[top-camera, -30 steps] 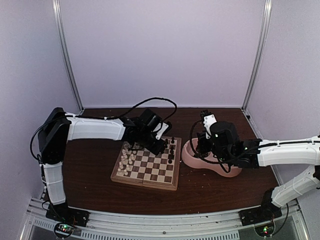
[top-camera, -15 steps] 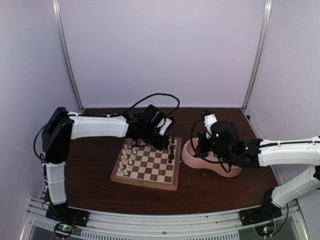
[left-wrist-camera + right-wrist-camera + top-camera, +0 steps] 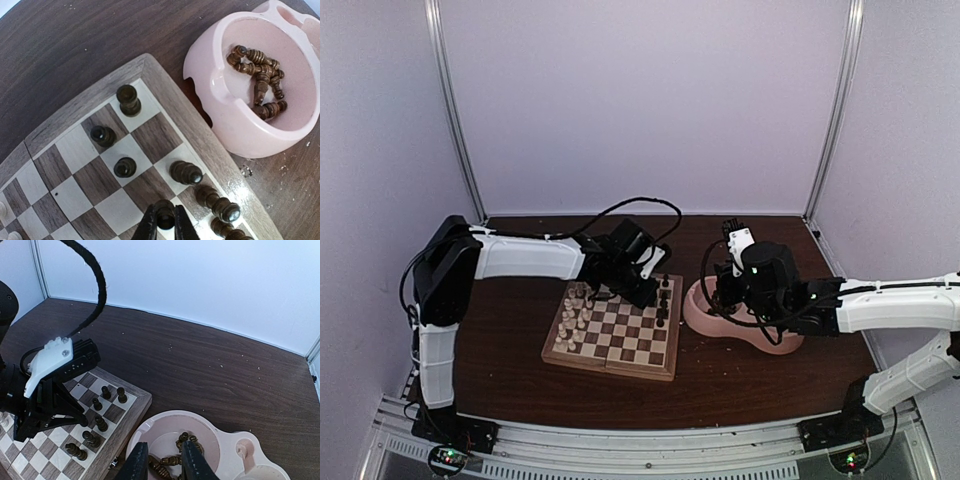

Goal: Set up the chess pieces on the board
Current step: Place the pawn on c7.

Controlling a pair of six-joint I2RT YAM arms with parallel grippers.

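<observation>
Chess pieces point(image 3: 185, 172) in dark wood stand along the board point(image 3: 167, 95) edge nearest the pink bowl point(image 3: 215, 95), with more heaped inside it. Your left gripper point(image 3: 165, 223) is clamped on a dark piece point(image 3: 165, 218), upright at lower centre, directly over the board, so the drop looks straight down. Your right gripper point(image 3: 164, 462), part-open and empty, hovers above the bowl.

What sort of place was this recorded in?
Probably a lab robot test cell: plain pale walls on aluminium posts, a left arm and right arm bolted to a metal rail at the edge of a dark wooden table, with a chessboard and pink bowl as props.
</observation>
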